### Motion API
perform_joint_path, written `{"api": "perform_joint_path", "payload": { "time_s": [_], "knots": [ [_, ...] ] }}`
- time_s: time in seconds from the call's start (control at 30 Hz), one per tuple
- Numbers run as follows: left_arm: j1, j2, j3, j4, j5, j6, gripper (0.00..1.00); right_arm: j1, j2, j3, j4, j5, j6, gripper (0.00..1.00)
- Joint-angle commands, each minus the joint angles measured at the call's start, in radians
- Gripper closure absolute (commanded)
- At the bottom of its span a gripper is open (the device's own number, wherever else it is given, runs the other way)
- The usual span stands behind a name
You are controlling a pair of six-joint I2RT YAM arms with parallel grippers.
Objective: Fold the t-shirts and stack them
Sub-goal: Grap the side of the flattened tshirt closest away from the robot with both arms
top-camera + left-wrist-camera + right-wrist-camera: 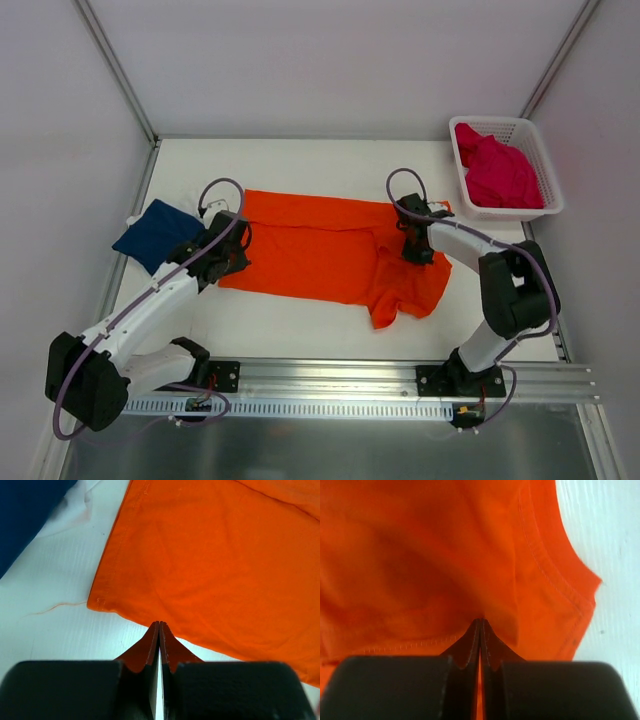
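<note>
The orange t-shirt (pixel 320 250) lies spread flat across the middle of the table. My left gripper (pixel 236 254) is shut with nothing in it, above the table near the near left hem of the orange shirt (pixel 210 555). My right gripper (pixel 414 250) is shut on the orange cloth (pixel 420 555) beside the collar, where folds gather at its tips (pixel 480 620). The navy t-shirt (pixel 158 232) lies folded at the far left and shows as a blue corner in the left wrist view (pixel 25 510). The magenta t-shirt (pixel 497 170) lies bunched in the basket.
A white mesh basket (pixel 505 213) stands at the back right corner. White walls with metal posts close the back and sides. A metal rail (pixel 330 385) with both arm bases runs along the near edge. A loose thread (pixel 55 608) lies on the table by the hem.
</note>
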Motion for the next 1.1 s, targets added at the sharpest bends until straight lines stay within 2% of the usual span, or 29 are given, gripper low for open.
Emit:
{"api": "perform_joint_path", "payload": {
  "time_s": [0.0, 0.17, 0.47, 0.87, 0.9, 0.93, 0.97, 1.0, 1.03, 1.07],
  "knots": [
    [0.001, -0.055, -0.012, 0.028, 0.012, 0.022, 1.0, -0.058, 0.054, 0.074, 0.038, -0.077, -0.082, 0.99],
    [0.001, -0.069, -0.009, 0.028, 0.021, 0.036, 1.0, -0.123, 0.158, 0.134, 0.017, -0.1, -0.11, 1.0],
    [0.001, -0.029, -0.009, 0.028, 0.032, 0.036, 1.0, -0.192, 0.209, 0.206, -0.06, -0.054, -0.153, 1.0],
    [0.008, 0.187, -0.021, -0.002, 0.078, 0.01, 1.0, -0.302, 0.281, 0.393, -0.164, -0.033, -0.237, 1.0],
    [0.006, 0.195, -0.027, -0.008, 0.086, 0.004, 0.92, -0.301, 0.276, 0.395, -0.164, -0.033, -0.24, 0.99],
    [0.006, 0.195, -0.044, -0.021, 0.084, -0.007, 0.76, -0.301, 0.257, 0.389, -0.152, -0.037, -0.249, 0.99],
    [0.005, 0.184, -0.055, -0.029, 0.074, -0.012, 0.56, -0.301, 0.241, 0.384, -0.145, -0.048, -0.253, 0.96],
    [0.003, 0.17, -0.067, -0.037, 0.035, -0.019, 0.49, -0.299, 0.224, 0.377, -0.134, -0.056, -0.257, 0.89],
    [0.005, 0.155, -0.087, -0.066, 0.012, -0.033, 0.37, -0.301, 0.185, 0.36, -0.114, -0.074, -0.265, 0.76],
    [0.005, 0.118, -0.091, -0.083, -0.005, -0.038, 0.2, -0.298, 0.162, 0.351, -0.106, -0.083, -0.268, 0.71]
  ]
}}
